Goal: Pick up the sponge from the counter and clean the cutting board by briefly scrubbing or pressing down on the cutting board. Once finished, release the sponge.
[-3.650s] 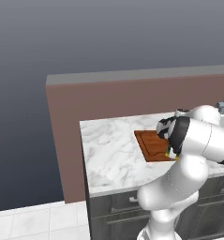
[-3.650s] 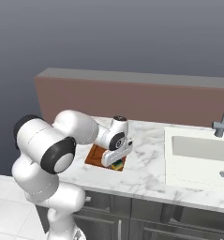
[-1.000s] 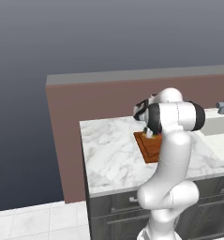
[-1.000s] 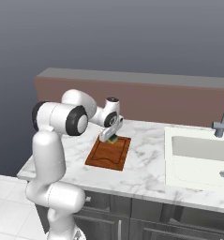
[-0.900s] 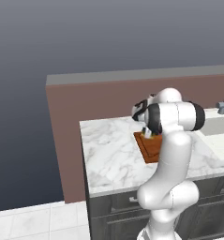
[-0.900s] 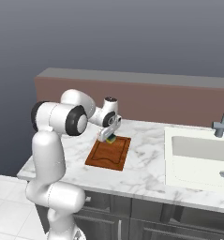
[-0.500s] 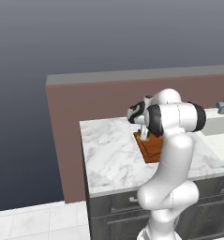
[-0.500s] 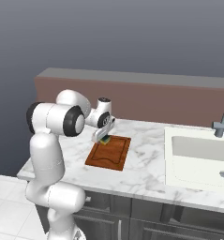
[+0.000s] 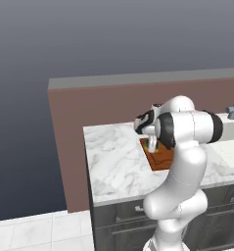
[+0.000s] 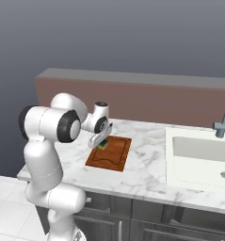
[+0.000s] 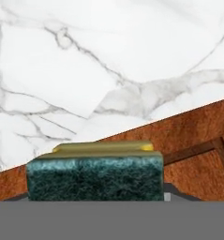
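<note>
Yellow-and-green, the sponge (image 11: 94, 177) sits clamped in your gripper (image 10: 100, 143), whose jaws are closed against its sides; in the hand view you see its dark green scrubbing face turned toward the camera and the yellow body behind it. You hold it over the cutting board's (image 10: 110, 154) far left corner, next to the edge where wood meets marble. From the right base view, your sponge (image 10: 102, 146) hangs low at the board, though whether it presses on the wood you cannot tell. From the left base view, your gripper (image 9: 152, 143) points down at the reddish-brown cutting board (image 9: 162, 158), which lies flat on the white marble counter (image 9: 113, 162). Off to your right, a sink (image 10: 201, 158) is set into the counter (image 10: 147, 172) with a faucet (image 10: 224, 122) behind it.
</note>
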